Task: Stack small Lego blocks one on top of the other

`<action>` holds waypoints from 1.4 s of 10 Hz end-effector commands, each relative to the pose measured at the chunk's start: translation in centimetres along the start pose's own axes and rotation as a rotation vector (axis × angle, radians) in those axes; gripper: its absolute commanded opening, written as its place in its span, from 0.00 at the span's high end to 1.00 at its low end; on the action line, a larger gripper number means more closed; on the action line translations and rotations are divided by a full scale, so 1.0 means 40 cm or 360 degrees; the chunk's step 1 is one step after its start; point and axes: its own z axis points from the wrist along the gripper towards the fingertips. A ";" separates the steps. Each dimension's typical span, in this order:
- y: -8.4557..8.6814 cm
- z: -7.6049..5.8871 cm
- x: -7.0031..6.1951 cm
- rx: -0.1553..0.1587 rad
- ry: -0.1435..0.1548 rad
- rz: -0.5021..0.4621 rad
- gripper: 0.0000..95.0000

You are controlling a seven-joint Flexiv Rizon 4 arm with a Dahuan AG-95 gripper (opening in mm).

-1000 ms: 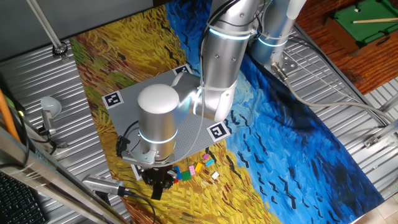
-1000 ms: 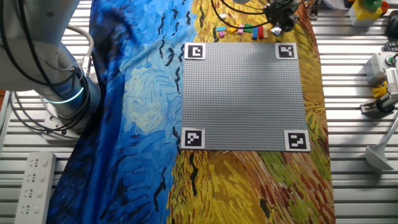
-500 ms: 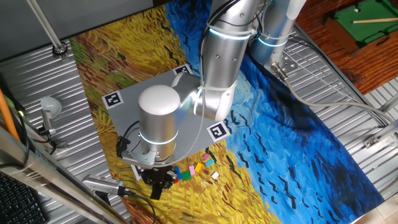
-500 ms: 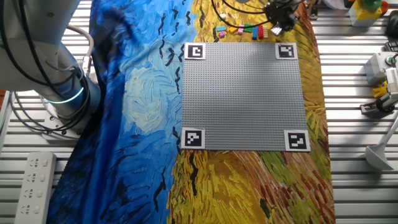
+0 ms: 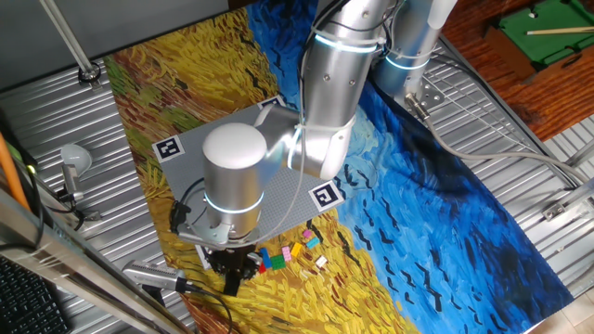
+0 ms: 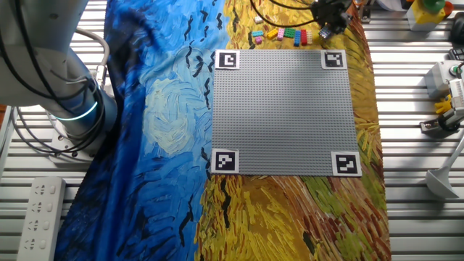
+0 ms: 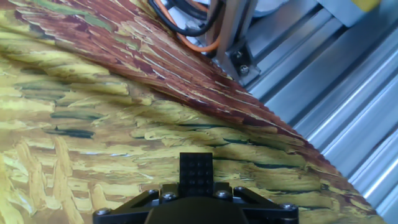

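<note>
Painted cloth (image 7: pixel 93 124) lies below; gripper (image 7: pixel 196 186), apparently risen slightly since before, clenches the black brick (image 7: pixel 196 171).

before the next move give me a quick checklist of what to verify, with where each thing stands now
1. Black block held: ok. In the hand view it stands between the fingers of the gripper, jaws closed on its sides.
2. Block square in the grip: ok, it looks upright and centred.
3. Gripper position: ok, at the cloth's edge just past the baseplate, beside the row of coloured blocks.
4. Stack target visible: not ok. The hand view shows only painted cloth below the block, no other brick.
5. Height above the cloth: cannot tell from these views.
6. Cables near the gripper: cannot tell whether they will snag.
</note>
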 end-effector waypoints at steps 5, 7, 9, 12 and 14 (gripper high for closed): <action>-0.054 -0.059 0.096 -0.0011 0.0007 -0.0139 1.00; -0.074 -0.078 0.152 -0.0005 0.0016 -0.0168 1.00; -0.074 -0.078 0.152 0.0000 0.0024 -0.0166 1.00; -0.074 -0.078 0.152 0.0033 0.0045 -0.0089 1.00; -0.074 -0.078 0.152 0.0049 0.0058 -0.0054 1.00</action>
